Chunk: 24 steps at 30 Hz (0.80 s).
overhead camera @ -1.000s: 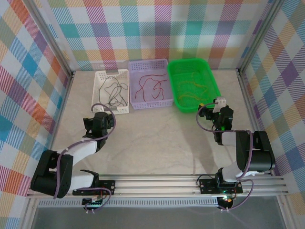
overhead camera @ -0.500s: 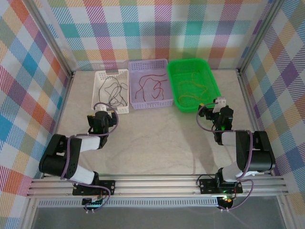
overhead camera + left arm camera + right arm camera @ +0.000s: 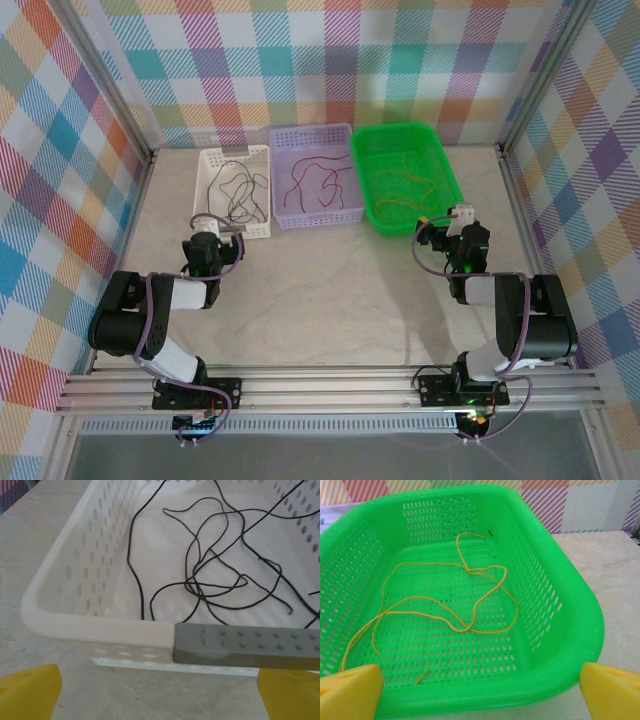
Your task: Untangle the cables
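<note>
The cables lie sorted in three baskets at the back. Black cables [image 3: 237, 190] [image 3: 220, 580] coil in the white basket [image 3: 205, 200] [image 3: 100, 625]. Red cables [image 3: 310, 180] lie in the purple basket [image 3: 345, 215]. Orange-yellow cables [image 3: 405, 180] [image 3: 470, 600] loop in the green basket [image 3: 445, 170] [image 3: 520, 690]. My left gripper [image 3: 218, 232] [image 3: 160, 700] is open just in front of the white basket's near rim, its yellow fingertips [image 3: 30, 692] wide apart and holding nothing. My right gripper [image 3: 448, 222] [image 3: 480, 695] is open at the green basket's near rim, also holding nothing.
A grey strip [image 3: 250, 645] covers the right part of the white basket's near rim. Checkered walls and metal frame posts [image 3: 130, 130] enclose the marble tabletop [image 3: 330, 290]. The arm bases sit on a rail [image 3: 330, 385] at the near edge.
My left arm has swung forward and brought its gripper up to the white basket's near rim. The right arm and the cables have not moved.
</note>
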Motion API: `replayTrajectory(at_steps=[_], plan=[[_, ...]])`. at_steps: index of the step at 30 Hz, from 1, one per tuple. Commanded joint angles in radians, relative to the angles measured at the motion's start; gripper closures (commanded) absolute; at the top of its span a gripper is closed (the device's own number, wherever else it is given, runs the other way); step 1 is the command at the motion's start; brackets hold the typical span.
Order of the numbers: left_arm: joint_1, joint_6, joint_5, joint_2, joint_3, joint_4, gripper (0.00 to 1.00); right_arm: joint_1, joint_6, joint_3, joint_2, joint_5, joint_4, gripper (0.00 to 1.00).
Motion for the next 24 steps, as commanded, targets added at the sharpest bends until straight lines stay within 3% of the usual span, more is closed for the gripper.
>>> replayTrajectory(at_steps=[1, 24], plan=[[0.015, -0.008, 0.043, 0.005, -0.007, 0.055, 0.0, -0.002, -0.012, 0.0, 0.022, -0.038, -0.067, 0.0], [0.015, -0.007, 0.042, 0.001, -0.015, 0.063, 0.0, -0.003, -0.011, -0.001, 0.022, -0.038, -0.066, 0.0]])
